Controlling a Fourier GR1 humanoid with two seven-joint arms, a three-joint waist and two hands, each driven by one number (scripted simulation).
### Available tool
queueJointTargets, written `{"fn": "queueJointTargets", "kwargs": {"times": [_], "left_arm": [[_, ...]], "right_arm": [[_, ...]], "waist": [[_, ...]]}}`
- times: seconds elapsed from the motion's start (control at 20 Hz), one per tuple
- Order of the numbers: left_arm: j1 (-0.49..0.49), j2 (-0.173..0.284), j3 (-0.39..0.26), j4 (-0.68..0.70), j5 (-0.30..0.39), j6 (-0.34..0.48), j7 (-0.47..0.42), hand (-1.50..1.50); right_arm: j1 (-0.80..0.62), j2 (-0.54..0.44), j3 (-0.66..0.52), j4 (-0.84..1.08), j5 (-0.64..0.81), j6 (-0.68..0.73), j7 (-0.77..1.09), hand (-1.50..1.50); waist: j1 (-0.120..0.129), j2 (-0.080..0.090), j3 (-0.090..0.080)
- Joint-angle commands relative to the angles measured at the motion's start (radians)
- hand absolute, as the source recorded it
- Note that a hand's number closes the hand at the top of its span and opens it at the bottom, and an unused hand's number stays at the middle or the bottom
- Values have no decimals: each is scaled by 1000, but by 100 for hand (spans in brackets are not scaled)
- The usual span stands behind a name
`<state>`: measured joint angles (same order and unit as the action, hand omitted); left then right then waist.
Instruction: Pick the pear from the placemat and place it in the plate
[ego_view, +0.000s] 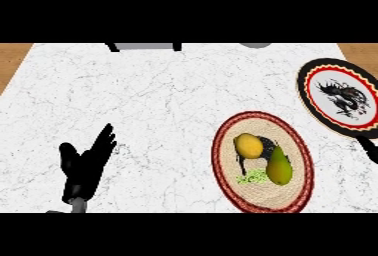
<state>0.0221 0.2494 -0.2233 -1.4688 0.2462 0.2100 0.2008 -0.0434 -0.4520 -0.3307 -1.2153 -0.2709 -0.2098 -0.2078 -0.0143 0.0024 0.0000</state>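
Observation:
A green-yellow pear (279, 167) lies on the round woven placemat (225, 165) with a red border, at the lower right of the counter. Close to its upper left on the same mat lies a yellow-orange fruit (249, 145). The plate (319, 75), white with a black and red rim and a dark picture in its middle, sits at the far right, up and right of the mat. My left hand (83, 167) rests open at the lower left, fingers up, far from the mat. Of my right hand (371, 150) only a black sliver shows at the right edge, just below the plate.
A grey object with black legs (144, 46) stands at the counter's far edge, and a grey round thing (255, 44) sits further right. Wood shows beyond the white marble counter at both top corners (13, 57).

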Motion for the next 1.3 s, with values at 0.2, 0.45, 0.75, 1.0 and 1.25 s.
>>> {"fn": "queueJointTargets", "kwargs": {"times": [0.2,0.45,0.75,1.0,1.25], "left_arm": [[-36,-46,-9,40,-34,7,-3,0],[-19,-23,19,59,-5,-41,-31,0],[-14,-41,21,52,-12,-57,-26,0],[26,-30,21,-5,-28,-65,14,0],[17,-66,34,40,-51,-69,-30,0]], "right_arm": [[104,-130,123,-150,93,137,204,-150],[121,-303,179,-205,76,364,368,-150],[69,-265,272,-312,162,343,553,-150],[6,-176,350,-425,227,295,747,-150],[10,-105,425,-424,367,270,812,-150]], "waist": [[7,-2,-2],[10,-3,-3],[17,-2,-1],[20,-3,0],[17,-3,0]]}}
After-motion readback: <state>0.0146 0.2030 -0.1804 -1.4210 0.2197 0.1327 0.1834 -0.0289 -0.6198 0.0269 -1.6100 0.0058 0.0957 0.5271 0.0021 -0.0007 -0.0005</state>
